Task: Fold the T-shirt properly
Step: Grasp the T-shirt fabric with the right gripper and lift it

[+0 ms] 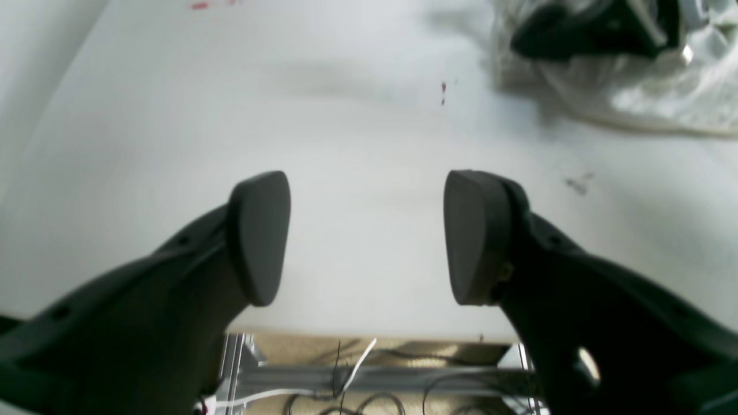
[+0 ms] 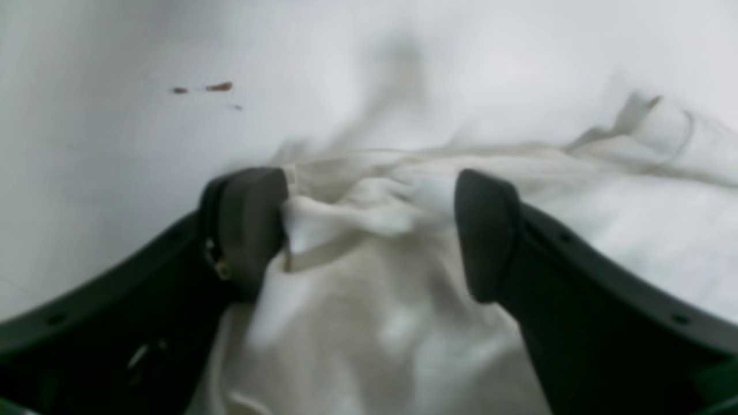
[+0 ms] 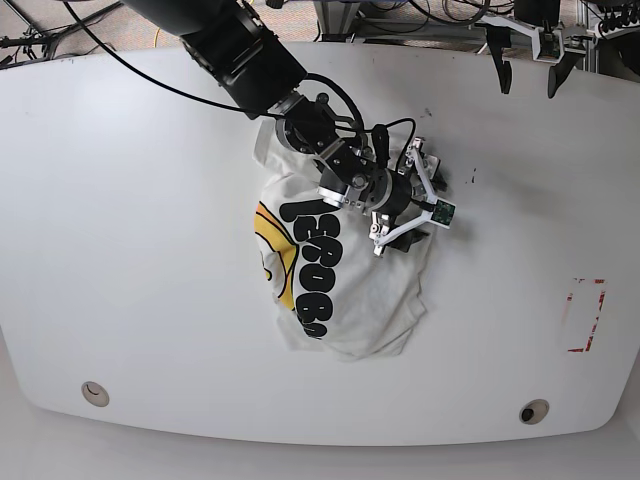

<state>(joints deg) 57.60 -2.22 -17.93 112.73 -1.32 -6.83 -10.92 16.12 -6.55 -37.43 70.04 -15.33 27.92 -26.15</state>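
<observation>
The right gripper (image 2: 369, 230) fills the bottom of the right wrist view, its two dark fingers (image 2: 248, 225) spread wide with bunched white cloth between them; one finger touches a fold, the other stands just clear of it, so nothing is pinched. That cloth is soft and blurred there, and its edges cannot be traced.

From the base view the white table (image 3: 120, 250) is the largest thing, its far corners cut off by the frame. On it, near the middle, lies the single T-shirt (image 3: 370, 290), crumpled into a heap whose long axis runs from the far side toward the near edge. The black lettering (image 3: 310, 270) runs along that same axis, with the yellow-orange graphic (image 3: 275, 255) beside it (partly tucked under a fold). The right arm (image 3: 240, 50) covers the shirt's far end, so collar and sleeves are hidden.

The left gripper (image 1: 366, 236) hangs at the table's far edge, well apart from the shirt, its jaws partly open over bare tabletop and holding nothing. Two arms show in all.

Small reddish specks (image 1: 443, 92) dot the tabletop.
</observation>
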